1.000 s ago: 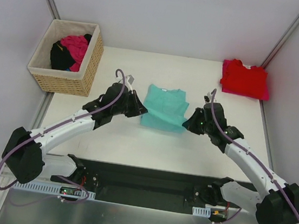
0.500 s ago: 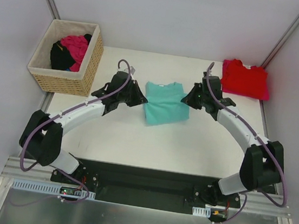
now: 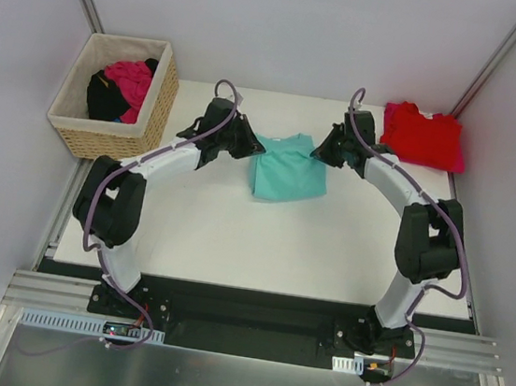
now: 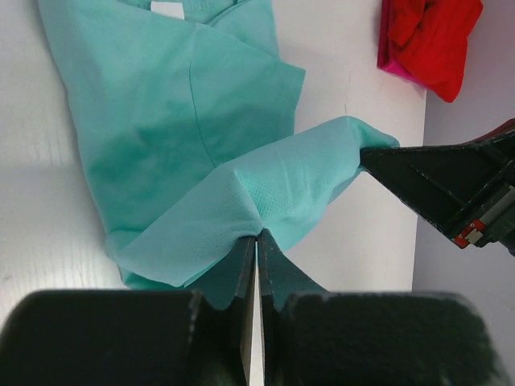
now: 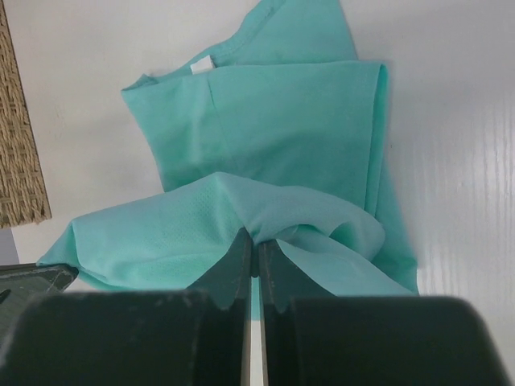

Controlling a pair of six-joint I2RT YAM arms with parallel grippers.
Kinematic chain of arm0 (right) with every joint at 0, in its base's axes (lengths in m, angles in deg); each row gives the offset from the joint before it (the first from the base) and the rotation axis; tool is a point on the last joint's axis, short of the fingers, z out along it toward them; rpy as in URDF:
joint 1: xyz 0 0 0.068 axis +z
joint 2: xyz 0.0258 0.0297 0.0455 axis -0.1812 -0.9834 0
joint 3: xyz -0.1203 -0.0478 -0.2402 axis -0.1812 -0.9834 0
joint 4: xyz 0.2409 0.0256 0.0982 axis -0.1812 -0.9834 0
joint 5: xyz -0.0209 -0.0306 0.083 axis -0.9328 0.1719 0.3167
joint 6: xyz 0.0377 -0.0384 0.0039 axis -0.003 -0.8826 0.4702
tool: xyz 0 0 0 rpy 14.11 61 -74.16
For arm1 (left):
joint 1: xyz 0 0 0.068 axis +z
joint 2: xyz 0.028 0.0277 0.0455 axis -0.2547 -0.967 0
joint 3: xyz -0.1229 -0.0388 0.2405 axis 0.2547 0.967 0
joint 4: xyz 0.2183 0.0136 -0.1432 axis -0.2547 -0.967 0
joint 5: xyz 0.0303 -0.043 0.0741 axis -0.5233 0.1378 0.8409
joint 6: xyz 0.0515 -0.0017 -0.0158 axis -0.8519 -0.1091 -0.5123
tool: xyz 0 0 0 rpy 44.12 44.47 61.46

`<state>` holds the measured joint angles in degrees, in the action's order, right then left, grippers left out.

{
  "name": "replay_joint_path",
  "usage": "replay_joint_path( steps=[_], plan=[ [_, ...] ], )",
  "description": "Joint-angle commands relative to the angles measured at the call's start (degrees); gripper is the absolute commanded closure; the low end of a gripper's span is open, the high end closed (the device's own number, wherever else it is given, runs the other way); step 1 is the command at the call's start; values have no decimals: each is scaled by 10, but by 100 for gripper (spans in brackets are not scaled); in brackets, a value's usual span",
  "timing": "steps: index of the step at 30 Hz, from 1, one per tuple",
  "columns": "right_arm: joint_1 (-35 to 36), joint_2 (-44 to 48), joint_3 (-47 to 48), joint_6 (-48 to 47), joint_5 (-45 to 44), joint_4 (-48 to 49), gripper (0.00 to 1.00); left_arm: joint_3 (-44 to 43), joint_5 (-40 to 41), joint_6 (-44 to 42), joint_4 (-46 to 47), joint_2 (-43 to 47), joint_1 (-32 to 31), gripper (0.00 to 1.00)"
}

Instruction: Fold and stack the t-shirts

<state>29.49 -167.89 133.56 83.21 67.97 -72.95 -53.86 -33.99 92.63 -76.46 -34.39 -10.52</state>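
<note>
A teal t-shirt (image 3: 287,166) lies partly folded at the middle back of the white table. My left gripper (image 3: 249,144) is shut on its lifted hem at the left corner (image 4: 256,232). Over at the right corner, the same hem edge is pinched by my right gripper (image 3: 319,153), also shut (image 5: 256,239). The raised edge hangs between both grippers above the rest of the shirt (image 4: 161,104) (image 5: 282,112), which lies flat with its collar label towards the back. A folded red t-shirt (image 3: 422,135) rests at the back right corner over a magenta-pink one (image 4: 400,71).
A wicker basket (image 3: 143,132) stands at the back left, holding a pink garment (image 3: 128,81) and a dark one (image 3: 103,96). Grey walls close in on both sides. The table's front edge meets a black base rail (image 3: 244,309).
Both arms have stretched away from me, carrying the teal hem from the front of the shirt up and over towards its collar. The shirt now looks shorter, folded over.
</note>
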Motion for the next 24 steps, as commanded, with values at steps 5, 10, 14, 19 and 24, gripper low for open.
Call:
replay_joint_path(
  steps=[5,10,14,19,24],
  plan=[
    [-30,-79,96,9,16,24,99,-90,-36,0,27,-107,40,100],
    [-43,-145,148,12,29,30,99,-127,-46,9,38,-168,65,100],
    [-45,-187,195,13,38,41,99,-139,-51,15,51,-189,80,100],
    [-44,-242,263,16,58,46,99,-151,-60,17,58,-207,99,100],
    [-38,-285,319,12,63,50,73,-178,-71,20,59,-226,107,100]
  ],
)
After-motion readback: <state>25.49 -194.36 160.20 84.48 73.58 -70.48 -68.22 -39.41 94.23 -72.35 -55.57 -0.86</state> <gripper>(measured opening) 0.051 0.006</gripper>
